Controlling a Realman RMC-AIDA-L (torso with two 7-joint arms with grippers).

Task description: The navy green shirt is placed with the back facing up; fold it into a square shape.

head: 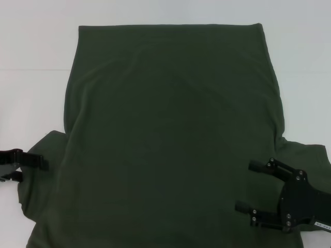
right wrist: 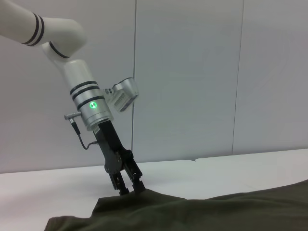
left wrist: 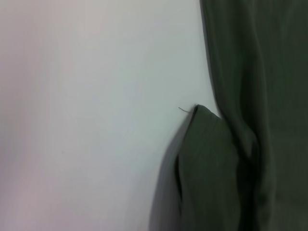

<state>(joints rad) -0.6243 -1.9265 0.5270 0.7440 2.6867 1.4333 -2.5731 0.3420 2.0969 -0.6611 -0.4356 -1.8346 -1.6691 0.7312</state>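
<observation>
The navy green shirt (head: 170, 134) lies spread flat on the white table (head: 36, 62), plain side up, with its hem at the far end and both sleeves toward me. My left gripper (head: 35, 171) is at the outer edge of the left sleeve (head: 46, 150), fingers apart and low on the table. The right wrist view shows that same left gripper (right wrist: 130, 188) tilted down, its tips touching the sleeve edge of the shirt (right wrist: 192, 214). My right gripper (head: 251, 187) hovers open over the shirt by the right sleeve (head: 310, 155). In the left wrist view the sleeve (left wrist: 207, 168) lies beside the shirt's body (left wrist: 260, 72).
White table surface (left wrist: 86, 120) surrounds the shirt on the left, right and far sides. A light wall (right wrist: 192, 72) stands behind the table. The shirt's near end runs past the bottom of the head view.
</observation>
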